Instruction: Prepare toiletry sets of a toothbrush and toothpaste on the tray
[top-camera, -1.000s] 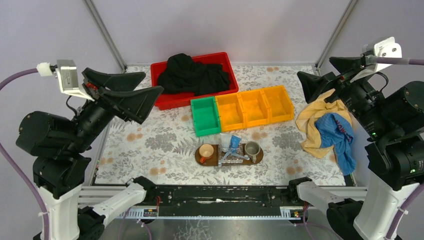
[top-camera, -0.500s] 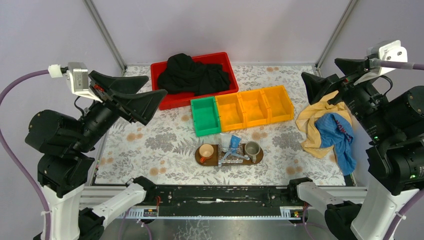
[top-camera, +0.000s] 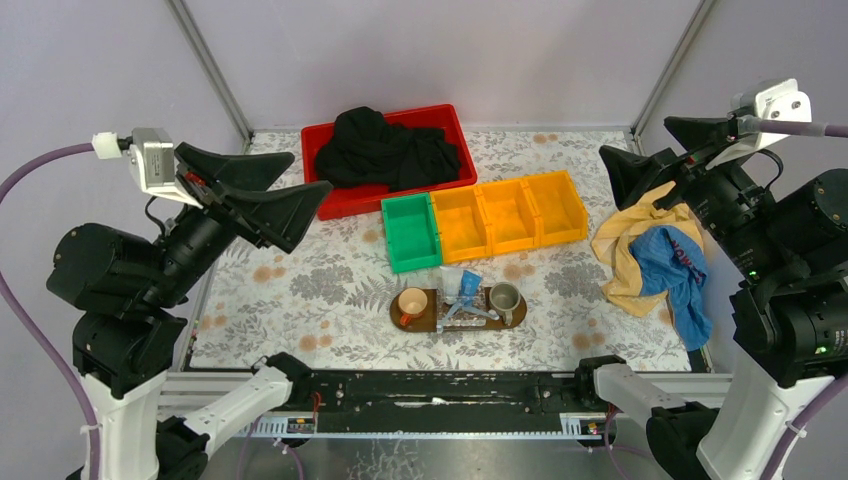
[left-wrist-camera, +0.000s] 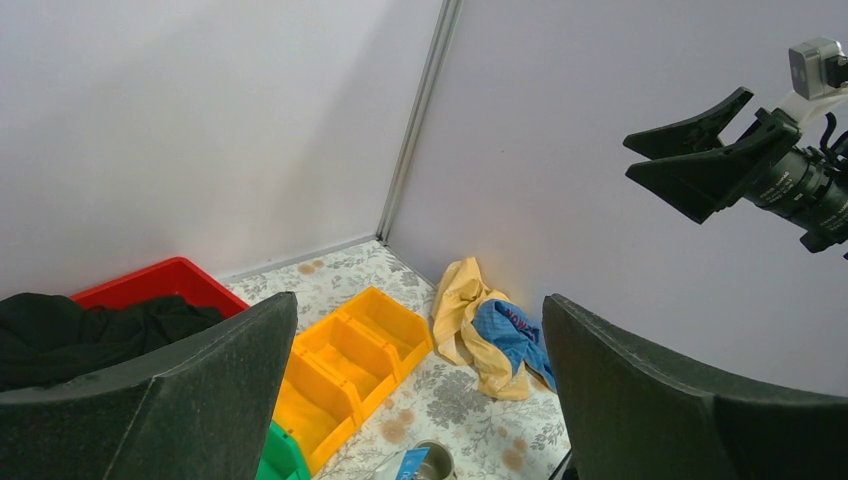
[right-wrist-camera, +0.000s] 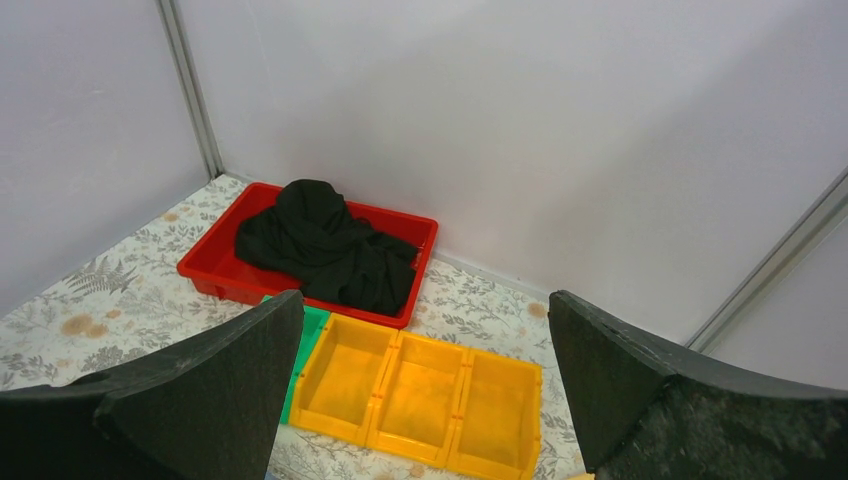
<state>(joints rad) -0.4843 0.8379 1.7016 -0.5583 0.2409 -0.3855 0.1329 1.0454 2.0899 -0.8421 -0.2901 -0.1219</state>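
The left tool (top-camera: 308, 168) hangs high above the floral surface (top-camera: 300, 290) at the far left, its two black fingers spread wide with nothing between them. Past it sits a red plastic bin (top-camera: 360, 203) heaped with black cloth (top-camera: 385, 148), then a small green plastic bin (top-camera: 410, 232). In front of the green bin, near the surface's front edge, lies the dark-brown oval wooden tray (top-camera: 521, 312). An orange cup (top-camera: 411, 303) stands on its left end. In the middle lie a silvery-white flat tube of toothpaste (top-camera: 449, 281) and a bright blue tube (top-camera: 469, 283), their far ends reaching past the tray's rim. Thin pale toothbrush sticks (top-camera: 470, 316) lie just in front of them, too small to tell apart. A grey mug (top-camera: 503, 297) stands on the right end. Further right come three yellow plastic bins (top-camera: 510, 210), a heap of yellow and blue cloths (top-camera: 655, 265), and the right tool (top-camera: 630, 135), also high, wide open and empty.

Everything the sets need seems to be on the tray already, so the step in hand is probably tidying into pairs, or only parking. If a stick needs shifting, the nearer tool should narrow first and come straight down between the cup and the mug. It should pinch the stick across its width, close to the wood, and lift only a little. The overhanging tubes could tip off if nudged.
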